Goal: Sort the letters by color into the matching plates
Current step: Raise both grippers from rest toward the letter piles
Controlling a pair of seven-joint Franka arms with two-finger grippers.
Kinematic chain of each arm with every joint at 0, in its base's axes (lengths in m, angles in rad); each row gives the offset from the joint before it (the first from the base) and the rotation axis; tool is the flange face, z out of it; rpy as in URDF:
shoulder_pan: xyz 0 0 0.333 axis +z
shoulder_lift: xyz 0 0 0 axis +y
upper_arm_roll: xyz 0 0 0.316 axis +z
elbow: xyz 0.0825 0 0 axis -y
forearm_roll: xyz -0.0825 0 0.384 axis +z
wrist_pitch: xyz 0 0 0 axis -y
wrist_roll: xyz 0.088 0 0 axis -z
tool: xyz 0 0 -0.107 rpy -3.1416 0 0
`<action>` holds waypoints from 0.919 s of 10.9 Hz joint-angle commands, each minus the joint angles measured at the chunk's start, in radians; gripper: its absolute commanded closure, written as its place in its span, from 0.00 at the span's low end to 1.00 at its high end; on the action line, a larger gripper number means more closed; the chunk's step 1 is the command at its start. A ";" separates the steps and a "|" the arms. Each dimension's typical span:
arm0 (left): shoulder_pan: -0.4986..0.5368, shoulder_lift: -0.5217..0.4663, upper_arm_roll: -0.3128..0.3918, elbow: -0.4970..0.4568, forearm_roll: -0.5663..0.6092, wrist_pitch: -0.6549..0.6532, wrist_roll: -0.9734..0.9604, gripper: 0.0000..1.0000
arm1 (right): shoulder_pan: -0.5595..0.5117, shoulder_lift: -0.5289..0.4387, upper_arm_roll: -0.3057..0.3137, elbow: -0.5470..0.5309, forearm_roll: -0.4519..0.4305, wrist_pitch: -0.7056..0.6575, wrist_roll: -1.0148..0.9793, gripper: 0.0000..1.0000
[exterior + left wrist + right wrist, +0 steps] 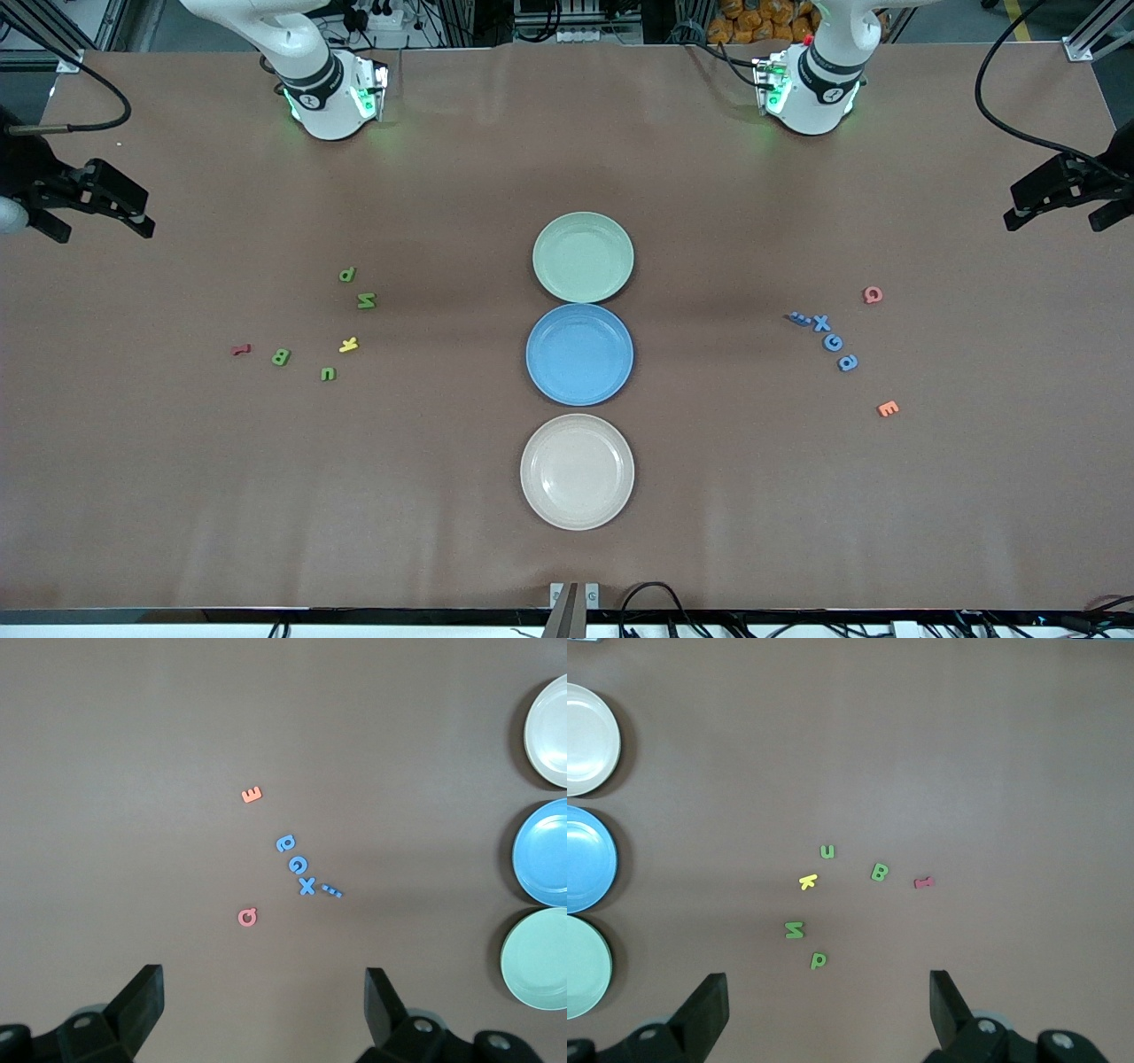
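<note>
Three plates are lying in a row along the middle of the surface, its long axis pointing from the front camera toward the robots: the cream plate (577, 472) nearest, the blue plate (579, 354) next, the green plate (583, 257) farthest. Six letters (327, 374) are sitting scattered toward the right arm's end, four green, one yellow, one red, and six more letters (833, 343) toward the left arm's end, four blue curving in a line, one orange, one pink. The left gripper (266, 1010) and right gripper (828, 1010) are hanging over their own clusters, fingers spread and holding nothing.

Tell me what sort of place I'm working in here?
Most likely a robotics lab bench: a brown-covered table with aluminium framing and cables along its edges, two arms mounted on it, and staged props: three plates in a row with small letters on either side.
</note>
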 commanded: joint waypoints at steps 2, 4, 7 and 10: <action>0.004 0.009 -0.003 0.020 -0.020 -0.003 -0.016 0.00 | 0.004 0.027 -0.008 0.036 0.008 -0.017 -0.006 0.00; 0.008 0.007 -0.003 0.019 -0.018 -0.003 -0.013 0.00 | 0.004 0.027 -0.008 0.034 0.010 -0.017 -0.006 0.00; 0.009 0.013 -0.001 0.019 -0.018 -0.003 -0.013 0.00 | 0.001 0.041 -0.008 0.034 0.014 -0.019 -0.007 0.00; 0.008 0.021 -0.001 0.017 -0.005 -0.003 0.005 0.00 | -0.004 0.074 -0.008 0.025 0.014 -0.039 -0.004 0.00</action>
